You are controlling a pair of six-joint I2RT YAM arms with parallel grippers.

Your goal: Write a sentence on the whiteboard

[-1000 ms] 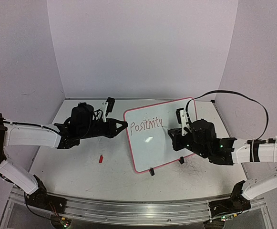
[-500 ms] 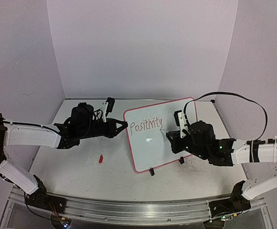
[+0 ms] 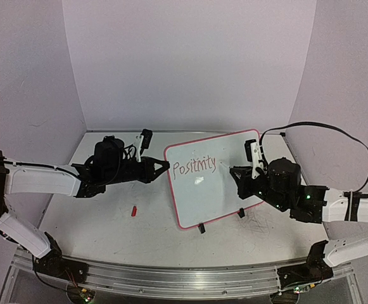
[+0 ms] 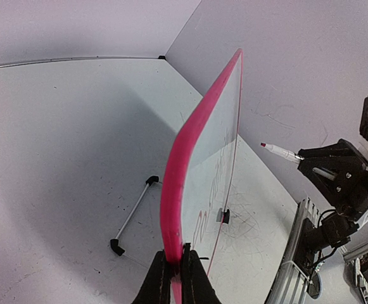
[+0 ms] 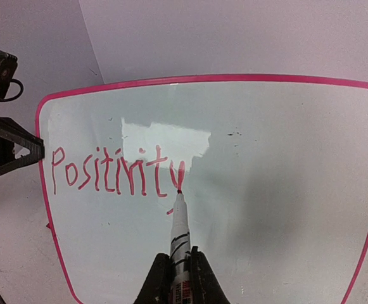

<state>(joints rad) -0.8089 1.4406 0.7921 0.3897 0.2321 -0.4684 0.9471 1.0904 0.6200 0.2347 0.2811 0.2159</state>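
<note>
Clamped together on a white marker (image 5: 178, 234), my right hand (image 5: 174, 266) points at the whiteboard (image 5: 285, 190) from its 3 o'clock side. My left hand (image 4: 176, 266) is pinched tight on the pink-red frame at the board's 9 o'clock edge.

Around the whiteboard, a small red cap (image 3: 133, 210) lies on the surface (image 3: 107, 221) at about 8 o'clock from it and well apart. Two black clip feet (image 3: 201, 228) sit under the 6 o'clock edge. In the left wrist view, a thin rod with black ends (image 4: 133, 215) lies on the surface behind the board. A black cable (image 3: 323, 130) loops over my right arm. Faint scribbles mark the surface near the right foot. Nothing stands between the marker and the board.

The sentence (image 5: 107, 174) reads only "Positivity", in thin red handwriting across the upper left of the board. A bright glare patch sits just above the letters in the right wrist view. Some print shows on the marker barrel between my fingers, but it is too small to read.

From my right hand, the marker's red tip sits at 12 o'clock, at the tail of the final "y". The left wrist view shows the tip a little off the board face. The whiteboard stands tilted near the middle of the surface, between my two hands.
</note>
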